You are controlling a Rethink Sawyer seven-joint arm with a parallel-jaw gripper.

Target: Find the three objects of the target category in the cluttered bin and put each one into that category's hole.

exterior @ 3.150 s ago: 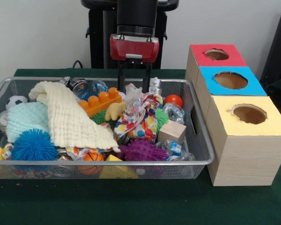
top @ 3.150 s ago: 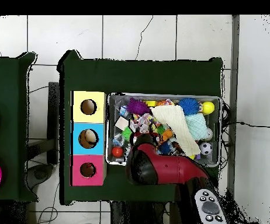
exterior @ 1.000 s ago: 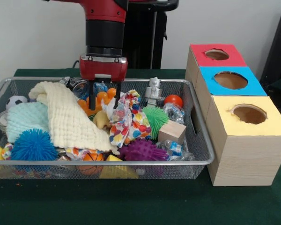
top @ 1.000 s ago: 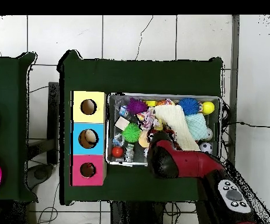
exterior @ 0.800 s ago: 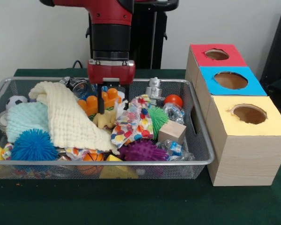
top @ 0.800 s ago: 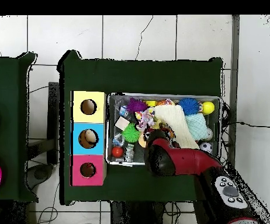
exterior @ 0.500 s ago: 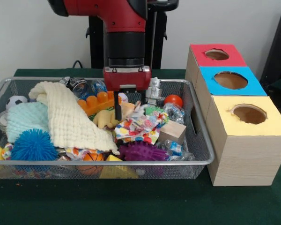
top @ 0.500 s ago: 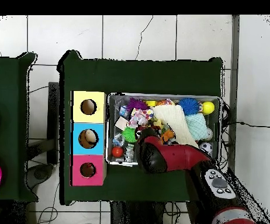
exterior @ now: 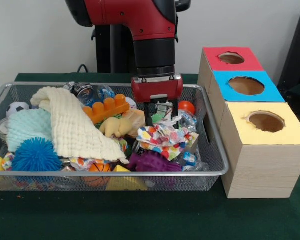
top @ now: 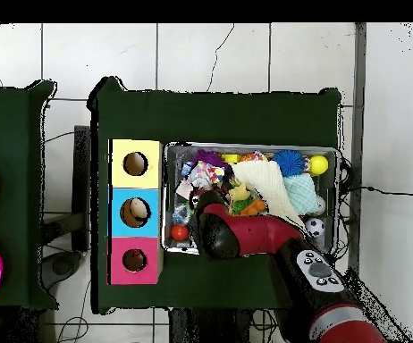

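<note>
The wire-mesh bin point(exterior: 110, 174) is full of toys and cloths; it also shows in the overhead view point(top: 250, 146). My gripper point(exterior: 157, 119) reaches down into its right half, fingers apart, with a silver toy showing between them. A multicoloured dotted cloth point(exterior: 165, 137) lies bunched right below and in front of the fingertips. A pale yellow-tan animal toy point(exterior: 115, 126) lies uncovered just left of the gripper. No tiger-striped toy shows. The red-topped box's hole point(exterior: 231, 58) is at the far right; it also shows in the overhead view point(top: 135, 260). There the arm point(top: 217, 234) covers the gripper.
A cream knitted cloth point(exterior: 75, 125) and a mint cloth point(exterior: 27, 127) cover the bin's left half. A blue spiky ball point(exterior: 36, 155), a purple spiky ball point(exterior: 152, 162), an orange brick point(exterior: 106, 107) and a red ball point(exterior: 187, 106) lie around. Blue-topped point(exterior: 246, 85) and yellow-topped point(exterior: 266, 121) boxes stand beside the red one.
The gripper has swept from the bin's middle to its right half, pushing the dotted cloth along over the green spiky ball and wooden block. The tan toy is now uncovered.
</note>
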